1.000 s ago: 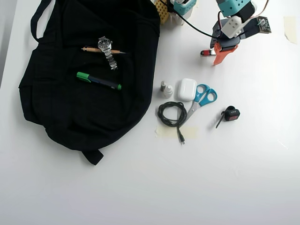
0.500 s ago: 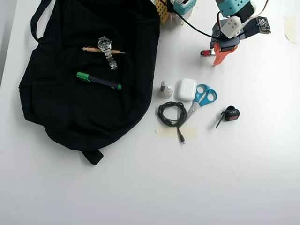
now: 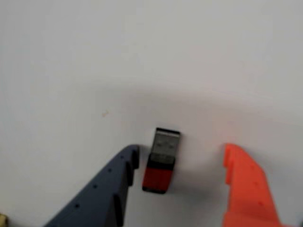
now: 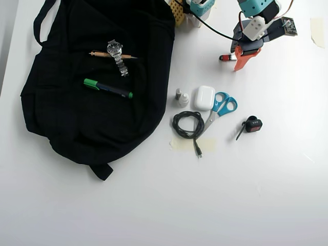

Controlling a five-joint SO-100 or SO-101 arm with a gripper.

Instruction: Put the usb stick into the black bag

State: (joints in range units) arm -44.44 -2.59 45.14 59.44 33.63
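Usb stick point(image 3: 161, 161), red with a silver end, lies flat on the white tabletop point(image 3: 71, 56) between the spread fingers of the end effector point(image 3: 182, 153), lowered around it for a pinch, well right of the bag point(image 4: 77, 118) overhead.

Your tool point(image 3: 182, 153) straddles the red-and-black usb stick with silver plug point(image 3: 161, 161) on the white tabletop point(image 4: 154, 205), the stick nearer the left finger in the wrist view. Overhead, the floppy black fabric bag point(image 4: 77, 118) lies well left, carrying a steel wristwatch point(image 4: 117, 55) and green-capped marker point(image 4: 107, 88).
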